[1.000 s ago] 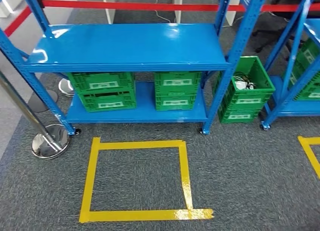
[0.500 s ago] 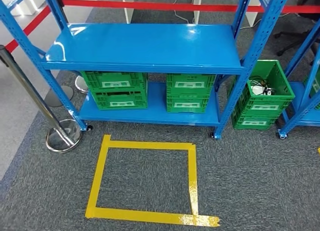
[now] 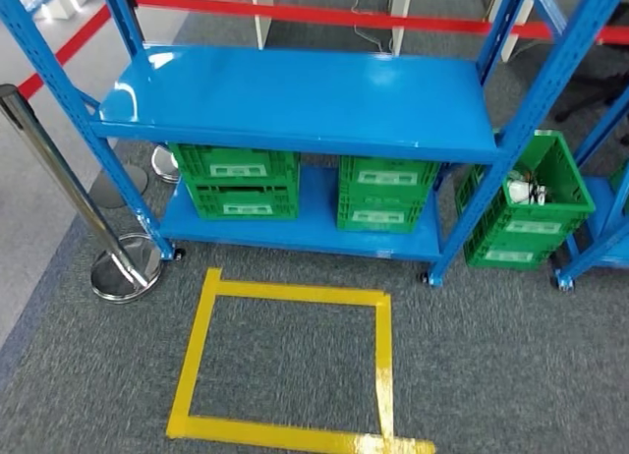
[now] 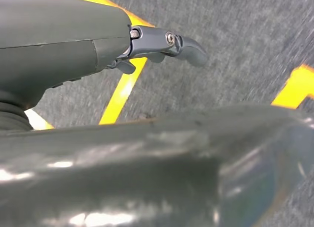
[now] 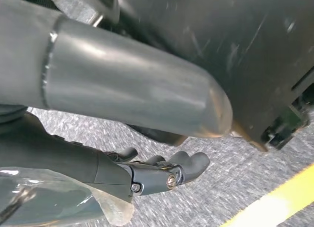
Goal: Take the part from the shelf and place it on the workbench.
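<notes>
Fingers (image 4: 163, 40) of the left hand (image 4: 111, 45) stretch out over grey carpet (image 3: 482, 356) and hold nothing; the right hand (image 5: 148, 175) hangs with fingers loosely extended, also empty. Blue shelf (image 3: 297, 95) stands ahead, bare on top, with green crates (image 3: 237, 179) below; a white part (image 3: 519, 191) lies in the green bin (image 3: 531, 223) just beside the shelf
</notes>
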You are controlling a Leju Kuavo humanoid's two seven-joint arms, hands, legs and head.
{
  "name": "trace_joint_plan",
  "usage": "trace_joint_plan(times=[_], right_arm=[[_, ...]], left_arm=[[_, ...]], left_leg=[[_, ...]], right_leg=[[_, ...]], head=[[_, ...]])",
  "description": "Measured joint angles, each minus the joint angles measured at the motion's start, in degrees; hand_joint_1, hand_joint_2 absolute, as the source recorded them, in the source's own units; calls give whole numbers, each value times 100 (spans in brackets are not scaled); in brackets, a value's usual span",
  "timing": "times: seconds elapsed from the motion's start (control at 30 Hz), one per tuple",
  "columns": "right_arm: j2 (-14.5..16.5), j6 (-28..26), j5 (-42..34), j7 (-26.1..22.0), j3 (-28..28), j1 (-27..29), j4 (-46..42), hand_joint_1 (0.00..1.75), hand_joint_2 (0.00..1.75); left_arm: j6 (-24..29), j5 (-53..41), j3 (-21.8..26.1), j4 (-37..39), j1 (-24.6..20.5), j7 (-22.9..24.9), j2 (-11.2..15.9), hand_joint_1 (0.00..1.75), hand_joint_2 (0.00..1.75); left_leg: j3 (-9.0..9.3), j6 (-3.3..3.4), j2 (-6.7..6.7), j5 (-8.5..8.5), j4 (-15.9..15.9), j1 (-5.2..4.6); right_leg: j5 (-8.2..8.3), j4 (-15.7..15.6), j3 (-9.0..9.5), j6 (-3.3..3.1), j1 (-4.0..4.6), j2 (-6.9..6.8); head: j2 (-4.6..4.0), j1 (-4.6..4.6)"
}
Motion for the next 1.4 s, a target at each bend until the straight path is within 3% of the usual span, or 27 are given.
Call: trace_joint_plan(times=[0.07, 0.13, 0.17, 0.2, 0.23, 0.3, 0.33, 0.37, 0.43, 0.5, 0.57, 0.63, 0.7, 0.73, 0.77, 0.83, 0.87, 0.9, 0.97, 1.03, 1.07, 1.13, 1.2, 1.23, 1.33, 1.37, 1.4], right_arm=[[0, 3, -1, -5, 0, -6, 0, 0, 0], [-1, 7, -2, -12, -1, 11, 0, 0, 0], [-2, 10, -3, -18, -1, 31, 0, 0, 0], [-3, 11, -3, -24, -2, 50, 0, 0, 0], [-4, 13, -3, -28, -3, 69, 0, 0, 0], [-4, 14, -4, -37, -5, 98, 5, 0, 0], [-4, 13, -4, -40, -7, 99, 9, 0, 0], [-4, 11, -5, -43, -8, 97, 11, 0, 0], [-2, 8, -5, -45, -10, 79, 11, 0, 0], [1, 5, -5, -46, -11, 69, 11, 0, 0], [3, 3, -5, -46, -12, 60, 11, 0, 0], [4, 2, -5, -46, -13, 62, 11, 0, 0], [4, 0, -5, -45, -13, 78, 11, 0, 0], [4, -1, -5, -45, -13, 85, 11, 0, 0], [5, -1, -4, -45, -13, 93, 11, 0, 0], [10, 0, -4, -45, -13, 86, 19, 0, 0], [12, -2, -3, -44, -14, 76, 22, 0, 0], [13, -4, -2, -44, -15, 62, 25, 0, 0], [14, -7, 2, -44, -17, 29, 22, 0, 0], [15, -6, 5, -47, -18, 5, 20, 0, 0], [15, -6, 6, -46, -19, 1, 19, 0, 0], [15, -7, 7, -45, -25, 7, 19, 0, 0], [15, -7, 8, -45, -31, 21, 20, 0, 0], [15, -7, 8, -46, -34, 26, 20, 0, 0], [11, -9, 7, -50, -39, 43, 23, 0, 0], [10, -10, 7, -54, -40, 38, 23, 0, 0], [11, -12, 8, -61, -42, 34, 24, 0, 0]], left_arm=[[-2, 0, 1, 0, -2, -1, 3, 0, 0], [-8, 0, 1, 0, 1, -3, -1, 0, 0], [-10, -1, 1, 0, 9, -4, -2, 0, 0], [-10, -1, 2, 0, 17, -5, -3, 0, 0], [-10, -2, 4, 0, 22, -5, -3, 0, 0], [-5, -3, 11, 0, 28, -5, -1, 0, 0], [-2, -7, 15, 0, 24, -5, 0, 0, 0], [4, -10, 18, 0, 16, -3, -1, 0, 0], [11, -16, 20, 0, -15, -1, -3, 0, 0], [14, -17, 20, 1, -39, 1, -6, 0, 0], [15, -17, 22, 1, -38, 1, -8, 0, 0], [15, -17, 26, 1, -17, 1, -8, 0, 0], [16, -17, 28, 1, -1, 1, -6, 0, 0], [17, -17, 28, 1, 4, 1, -3, 0, 0], [19, -16, 30, 2, 13, 1, 1, 0, 0], [22, -16, 34, 3, 37, 9, 9, 0, 0], [26, -15, 37, 4, 46, 15, 9, 0, 0], [29, -14, 40, 5, 47, 21, 8, 0, 0], [33, -10, 42, 7, 35, 23, 7, 0, 0], [33, -12, 48, 7, 21, 19, 14, 0, 0], [32, -14, 52, 7, 16, 17, 16, 0, 0], [29, -18, 58, 7, 3, 16, 13, 0, 0], [26, -19, 61, 7, 3, 16, 9, 0, 0], [25, -19, 62, 7, 5, 16, 8, 0, 0], [6, -27, 67, 7, 2, 15, 11, 0, 0], [-1, -33, 69, 7, -4, 15, 13, 0, 0], [-5, -40, 70, 7, -11, 14, 14, 0, 0]], left_leg=[[99, 21, -9, -62, -32, 5], [206, 31, -26, -172, -33, -1], [289, 32, -39, -240, -33, -3], [390, 26, -52, -317, -33, -3], [493, 17, -62, -398, -33, -3], [674, -21, -75, -573, -28, -9], [733, -53, -79, -651, -31, -9], [796, -90, -82, -704, -30, -7], [818, -163, -81, -672, 78, 4], [536, -222, -64, -464, 619, 10], [24, -283, -44, -473, 1345, 29], [-408, -330, -37, -893, 1686, 59], [-643, -340, -34, -1192, 1560, 75], [-687, -332, -32, -1086, 1341, 77], [-704, -309, -22, -767, 1046, 73], [-722, -251, 0, 61, 541, 42], [-719, -211, 5, 322, 410, 23], [-704, -179, 3, 410, 355, 8], [-597, -114, -12, 366, 256, 18], [-453, -57, -19, 328, 140, 41], [-387, -34, -21, 293, 111, 46], [-269, -3, -27, 182, 91, 46], [-110, -5, -47, 52, 91, 46], [-16, -15, -56, -16, 91, 47], [208, -83, -67, -211, 106, 31], [238, -115, -69, -256, 110, 21], [260, -144, -72, -281, 120, 11]], right_leg=[[-129, 672, -468, 20, -1, 49], [-418, 1190, -970, 48, 5, 66], [-510, 1217, -1115, 57, 9, 68], [-480, 1079, -1183, 54, 11, 69], [-296, 802, -1184, 41, 11, 70], [341, 230, -1114, -10, 19, 67], [558, 77, -1062, -47, 35, 67], [665, 13, -1017, -94, 53, 67], [595, -23, -893, -193, 69, 73], [532, -115, -723, -267, 41, 63], [430, -204, -516, -305, 20, 55], [286, -243, -312, -307, 14, 69], [105, -250, -82, -291, 10, 83], [12, -252, 24, -281, 10, 83], [-80, -258, 118, -268, 10, 79], [-241, -265, 272, -221, 21, 81], [-289, -291, 352, -183, 22, 84], [-293, -298, 412, -134, 25, 88], [-192, -206, 396, -35, 16, 85], [-73, 278, 80, 15, 15, 84], [-114, 604, -162, 18, 13, 84], [-471, 1095, -632, 19, 15, 84], [-758, 1106, -901, 33, 13, 84], [-669, 918, -940, 36, 12, 83], [274, 108, -891, -13, 16, 79], [494, -25, -865, -55, 21, 81], [561, -53, -851, -104, 28, 82]], head=[[-1, 32], [0, 53], [0, 61], [0, 64], [0, 68], [0, 68], [0, 65], [0, 63], [0, 66], [0, 56], [0, 38], [0, 34], [0, 33], [0, 33], [0, 33], [0, 25], [0, 21], [0, 17], [0, 22], [0, 38], [0, 41], [0, 47], [0, 50], [0, 49], [0, 50], [0, 48], [0, 47]])
